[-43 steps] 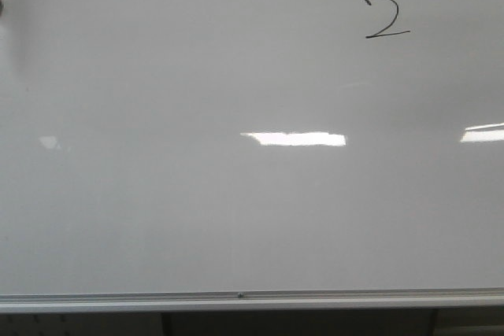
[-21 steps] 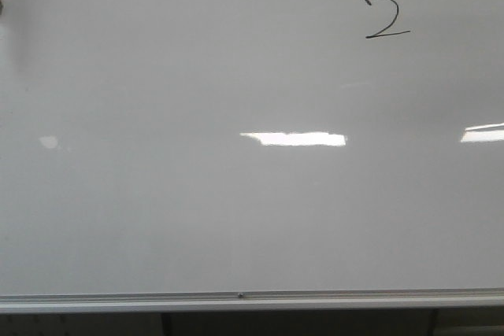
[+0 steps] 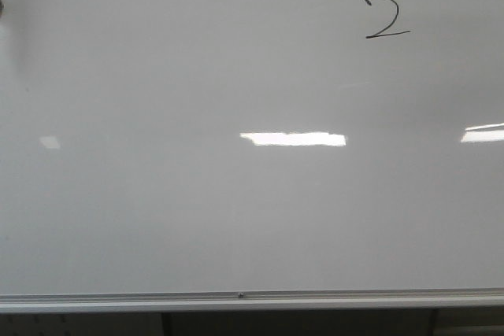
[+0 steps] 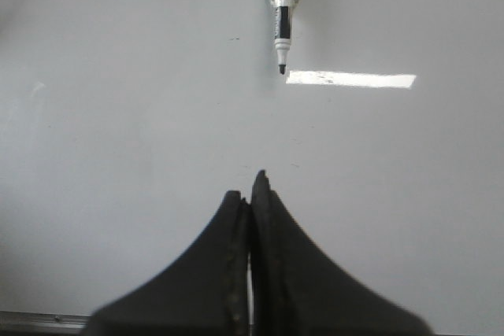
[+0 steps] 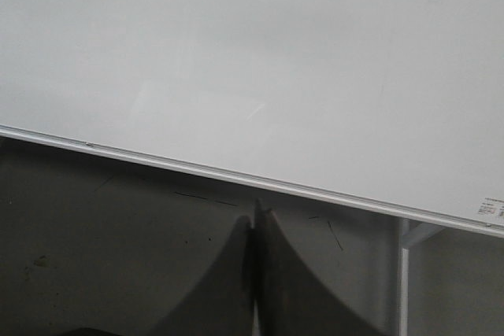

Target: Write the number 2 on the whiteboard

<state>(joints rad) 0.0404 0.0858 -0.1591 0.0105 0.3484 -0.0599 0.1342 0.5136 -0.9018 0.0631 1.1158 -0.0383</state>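
Note:
The whiteboard (image 3: pixel 197 218) fills the front view, pale grey and glossy. The number 2 (image 3: pixel 385 17) is drawn in thin black line near its upper right. Neither gripper shows in the front view. My left gripper (image 4: pixel 250 186) is shut and empty, facing the whiteboard (image 4: pixel 118 116). A black and white marker (image 4: pixel 282 17) sits against the board beyond it, tip toward the fingers, well apart from them. My right gripper (image 5: pixel 256 214) is shut and empty, below the whiteboard (image 5: pixel 236 60), in front of a dark surface.
A silver bottom rail (image 3: pixel 236 301) runs along the board's lower edge and also shows in the right wrist view (image 5: pixel 236 177). Bright light reflections (image 3: pixel 293 138) lie on the board. A dark blurred smudge (image 3: pixel 2 5) sits at the board's left edge. A white frame leg (image 5: pixel 405 273) stands below the rail.
The number 2 and the board are unchanged. Only a small faint reflection at the left of the board shifts slightly.

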